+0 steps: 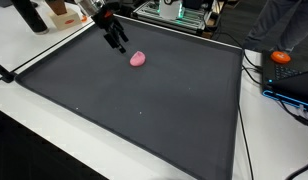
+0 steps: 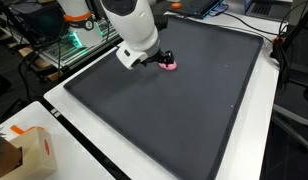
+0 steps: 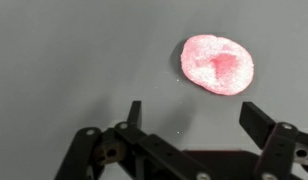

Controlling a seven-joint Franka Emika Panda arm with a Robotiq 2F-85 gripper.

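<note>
Jaws apart and empty on your gripper [image 3: 194, 112], bottom of the wrist view, their gap wider than the pink lump [image 3: 217, 64] at upper right, which rests loose on the dark mat [image 3: 64, 60] because nothing touches it.

This is a robotics lab, or a workshop bench set up like one. A white robot arm [image 2: 134, 28] with a black gripper [image 1: 121, 45] stands over a dark mat [image 1: 144, 110] that covers most of a white table [image 1: 34, 50], a bare working surface rather than furniture for living. Beyond the mat, an exterior view shows a metal rack [image 1: 179, 12] of equipment. In an exterior view, electronics [image 2: 72, 42] glow green among wires beside the arm's base. Cables [image 1: 252, 72] trail along the table's edge towards a laptop [image 1: 294, 88]. A cardboard box [image 2: 29, 152] sits at one corner.
</note>
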